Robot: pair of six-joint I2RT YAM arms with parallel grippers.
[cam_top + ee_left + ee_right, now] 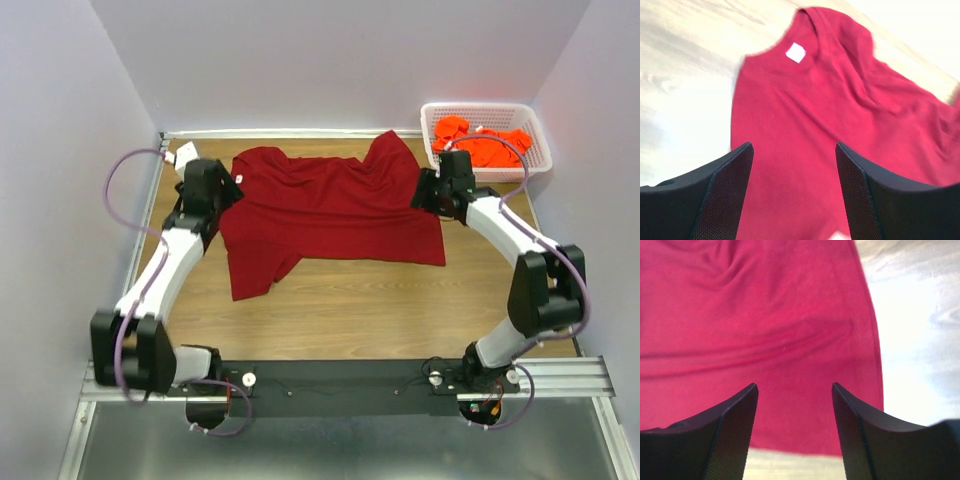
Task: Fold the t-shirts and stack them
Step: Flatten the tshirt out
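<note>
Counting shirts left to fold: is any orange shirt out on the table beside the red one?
No, the orange shirts all sit in the white basket, and only the red shirt lies on the table.

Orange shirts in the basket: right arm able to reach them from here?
Probably yes. The white basket sits just beyond the right gripper, open-topped, with the orange shirts lying exposed inside. The gripper is open and empty over the maroon shirt edge, and nothing visible stands between.

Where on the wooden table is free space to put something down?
The wooden table is bare between the dark red cloth t-shirt and the black base rail. Farther back is crowded: that shirt, a white mesh basket far right.
</note>
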